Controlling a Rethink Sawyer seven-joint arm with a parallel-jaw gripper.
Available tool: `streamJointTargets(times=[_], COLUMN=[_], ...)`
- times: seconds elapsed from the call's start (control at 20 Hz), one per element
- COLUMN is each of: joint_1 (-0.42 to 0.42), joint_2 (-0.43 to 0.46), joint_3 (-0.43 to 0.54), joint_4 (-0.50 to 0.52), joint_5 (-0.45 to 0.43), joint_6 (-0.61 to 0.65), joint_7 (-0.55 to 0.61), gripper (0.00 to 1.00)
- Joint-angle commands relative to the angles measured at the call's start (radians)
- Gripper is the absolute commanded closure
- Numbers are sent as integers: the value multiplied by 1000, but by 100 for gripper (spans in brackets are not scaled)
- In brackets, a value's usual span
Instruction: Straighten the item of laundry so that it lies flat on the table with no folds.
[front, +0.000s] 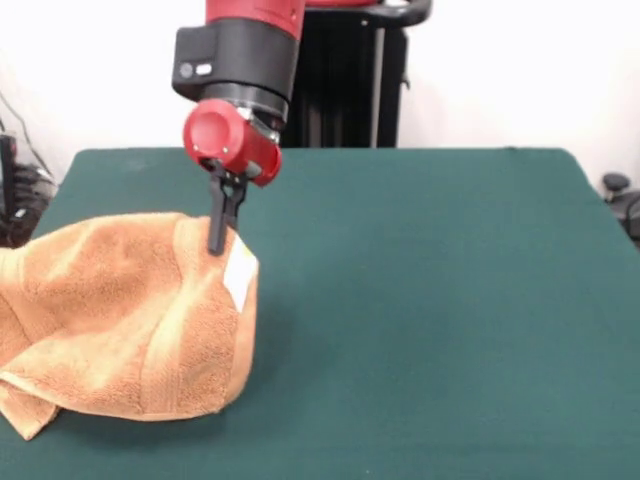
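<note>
The tan-orange towel (120, 320) lies bunched and folded at the left of the dark green table (430, 300); its left part runs past the picture's edge. Its right side is pulled up into a peak, and a woven border band runs down that side. The small white tag (240, 272) hangs just below the peak. My gripper (217, 243) comes down from the red and black arm, and its thin black fingers are closed together on the towel's raised edge right above the tag.
The robot's black pedestal (345, 80) stands at the table's far edge behind the arm. Dark equipment shows past the table's left edge (15, 190) and past its right edge (620, 200).
</note>
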Motion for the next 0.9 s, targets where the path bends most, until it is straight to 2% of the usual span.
streamJointTargets(times=[0.05,0.2,0.3,0.55,0.7,0.9], joint_1=[-12,-28,-65,-105,-132,-206], joint_2=[61,69,63,40,12,-24], joint_3=[91,109,155,210,271,419], joint_4=[97,102,122,134,156,197], joint_5=[-71,-67,-76,-39,-8,22], joint_6=[-134,-155,-137,-164,-164,-136], joint_7=[-25,-28,-19,-25,-11,22], gripper=[100,100,100,100,100,100])
